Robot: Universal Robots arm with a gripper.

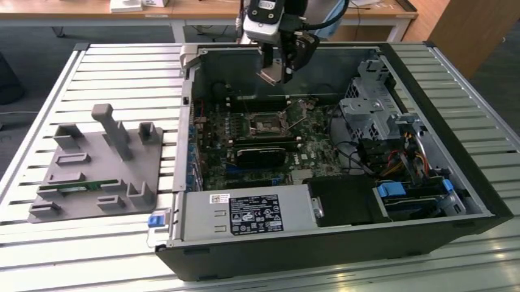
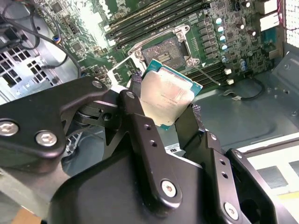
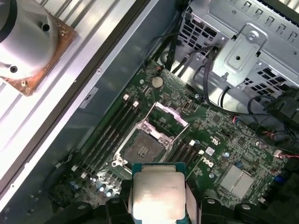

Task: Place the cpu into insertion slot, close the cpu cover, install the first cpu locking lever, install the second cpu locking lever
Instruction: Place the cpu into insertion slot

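Gripper (image 2: 165, 99) pinches the cpu (image 3: 158, 193) by two opposite edges, in the air over the case's (image 1: 455, 201) far part, apart from the open insertion slot (image 3: 141, 148).

Judged light, stiff, thin and fragile underneath, so an edge hold only.

Square, so no long axis. It sits tilted, metal top toward the wrist.

The gripper (image 1: 276, 74) points downward, its fingers (image 2: 139, 119) clamped on the cpu (image 2: 167, 92).

Setting: robotics lab or test workshop — an opened desktop computer case (image 1: 325, 250) lies on a slatted aluminium bench (image 1: 122, 67) beside a grey parts fixture (image 1: 89, 171), a robot gripper (image 1: 276, 75) hangs above it, and wooden desks (image 1: 73, 12) stand behind.
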